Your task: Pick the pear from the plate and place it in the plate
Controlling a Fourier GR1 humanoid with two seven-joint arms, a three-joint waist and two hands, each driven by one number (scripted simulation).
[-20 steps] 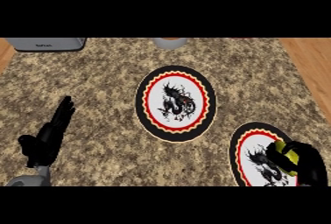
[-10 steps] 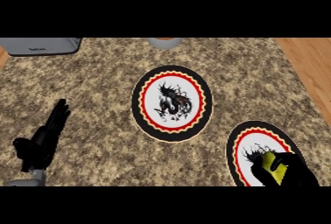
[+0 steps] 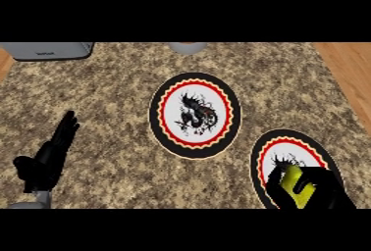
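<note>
R hand [image 3: 310, 188] was curled round the yellow-green pear [image 3: 296, 180], low over the near plate [image 3: 270, 156] at bottom right. Far plate [image 3: 164, 128] sat mid-counter. L hand [image 3: 47, 158] rested at left w/ straight fingers, holding nothing.

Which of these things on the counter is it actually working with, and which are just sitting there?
Part of the job:
pear, held in the right hand
near plate, under that hand
middle plate, with nothing on it

Just lying about:
grey box, far left
grey round thing, far edge
left hand, resting open
</note>
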